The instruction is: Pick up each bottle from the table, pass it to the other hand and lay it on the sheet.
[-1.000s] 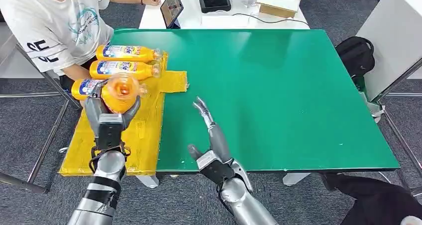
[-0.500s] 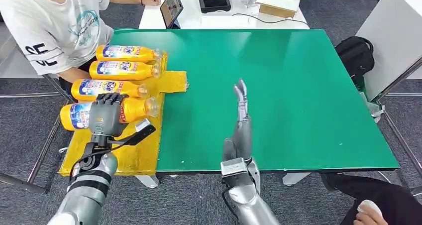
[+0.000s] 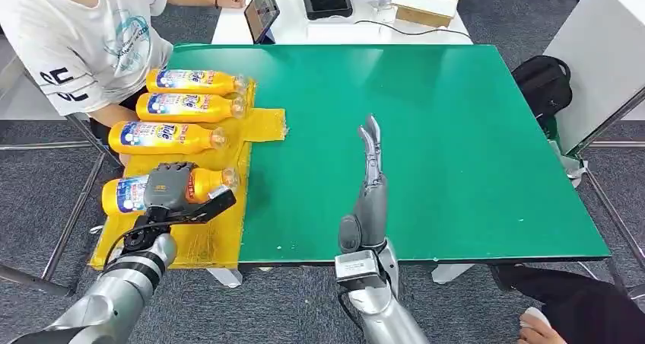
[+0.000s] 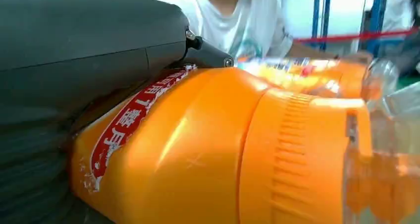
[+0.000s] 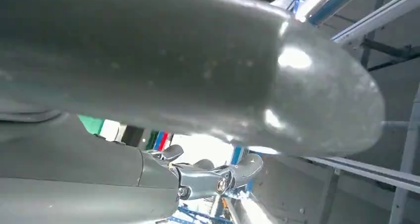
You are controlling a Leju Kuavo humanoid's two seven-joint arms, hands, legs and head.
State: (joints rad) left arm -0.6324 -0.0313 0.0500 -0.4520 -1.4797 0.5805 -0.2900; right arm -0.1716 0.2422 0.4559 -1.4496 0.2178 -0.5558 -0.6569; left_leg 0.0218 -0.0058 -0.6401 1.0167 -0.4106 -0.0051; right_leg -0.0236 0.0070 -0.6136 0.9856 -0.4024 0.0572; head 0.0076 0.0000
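bottle (image 3: pixel 171 189) being lowered onto sheet (image 3: pixel 220 234) | left hand (image 3: pixel 169 187) grips it | right hand (image 3: pixel 369 184) spread, empty

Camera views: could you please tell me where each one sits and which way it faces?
Head view: high on the body, looking down at the green table; both arms show.
Left wrist view: behind the left hand, facing the orange bottle it grips.
Right wrist view: behind the right hand, facing upward.
Head and left wrist views share the bottle.

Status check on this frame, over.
Left hand grips fourth bottle just above yellow sheet. Right hand open, over green table. Nothing obstructing.
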